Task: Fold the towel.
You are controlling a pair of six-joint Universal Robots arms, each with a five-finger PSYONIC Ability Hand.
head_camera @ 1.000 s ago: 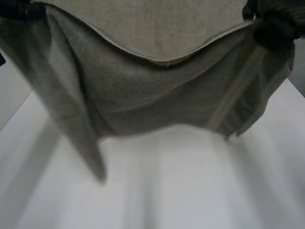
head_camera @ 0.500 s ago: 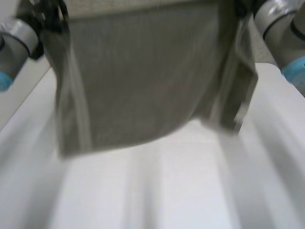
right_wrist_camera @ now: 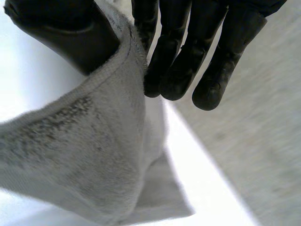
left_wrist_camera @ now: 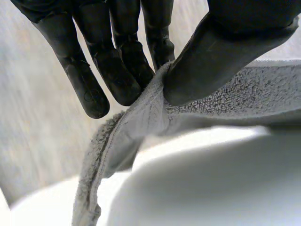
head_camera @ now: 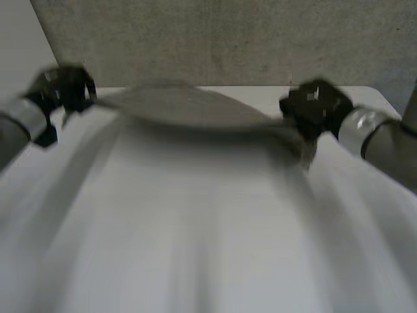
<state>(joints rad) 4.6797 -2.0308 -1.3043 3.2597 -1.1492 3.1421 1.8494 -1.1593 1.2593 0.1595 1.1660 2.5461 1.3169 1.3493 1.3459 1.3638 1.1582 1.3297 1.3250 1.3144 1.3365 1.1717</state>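
Towel (head_camera: 189,109) stretched over the white table (head_camera: 208,235), toward 12 o'clock.
Left hand (head_camera: 62,91), at 10 o'clock, pinches one end between thumb and fingers; right hand (head_camera: 316,107), at 2 o'clock, pinches the other likewise.

White worktop (head_camera: 208,228), plain, soft light streaks across it. Past its far edge a grey speckled surface (head_camera: 228,39), concrete-like; floor or wall, can't tell. Paler panel (head_camera: 19,45) beside it at far left.
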